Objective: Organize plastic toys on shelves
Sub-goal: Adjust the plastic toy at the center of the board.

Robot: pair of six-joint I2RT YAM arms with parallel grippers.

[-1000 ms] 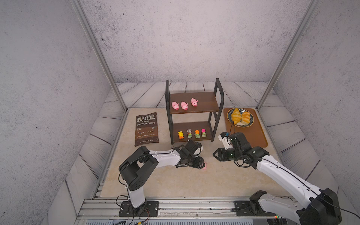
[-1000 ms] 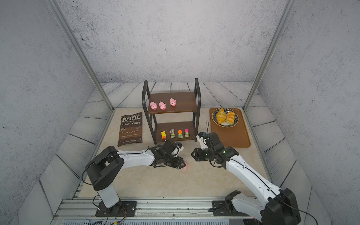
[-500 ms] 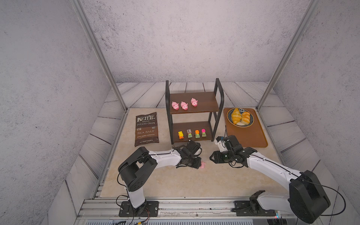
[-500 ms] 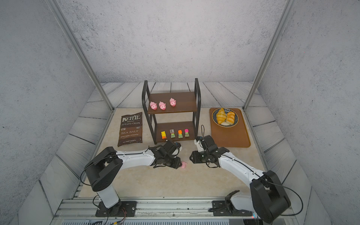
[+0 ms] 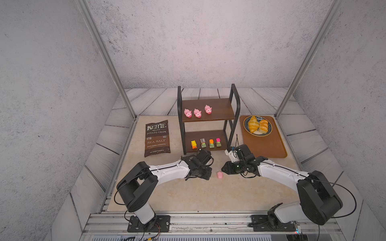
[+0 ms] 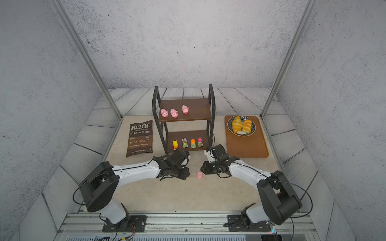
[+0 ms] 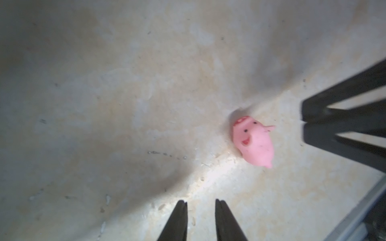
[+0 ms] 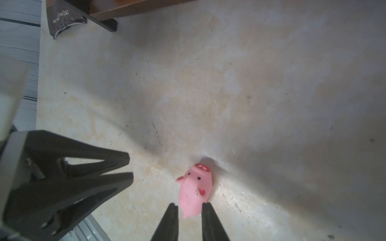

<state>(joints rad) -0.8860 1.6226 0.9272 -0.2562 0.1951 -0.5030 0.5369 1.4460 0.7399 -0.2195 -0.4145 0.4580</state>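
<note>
A pink pig (image 5: pixel 219 174) (image 6: pixel 199 174) lies on its side on the beige table between my two grippers. My right gripper (image 8: pixel 190 205) (image 5: pixel 224 169) is closing beside the pig, with nothing between the tips. My left gripper (image 7: pixel 200 202) (image 5: pixel 206 174) stands a little back from the pig (image 7: pixel 253 144), open by a narrow gap with nothing in it. The shelves (image 5: pixel 221 108) carry three pigs (image 5: pixel 197 113) on the upper board. On the lower board stand several trucks (image 5: pixel 211 143) in a row.
A dark potato chips bag (image 5: pixel 157 137) lies left of the shelves. A brown tray (image 5: pixel 269 146) on their right holds a plate of croissants (image 5: pixel 258 125). The shelf frame's front legs stand close behind both wrists.
The right gripper has moved left to the pig and narrowed. The left gripper, which had the pig at its tips, has narrowed and drawn back slightly.
</note>
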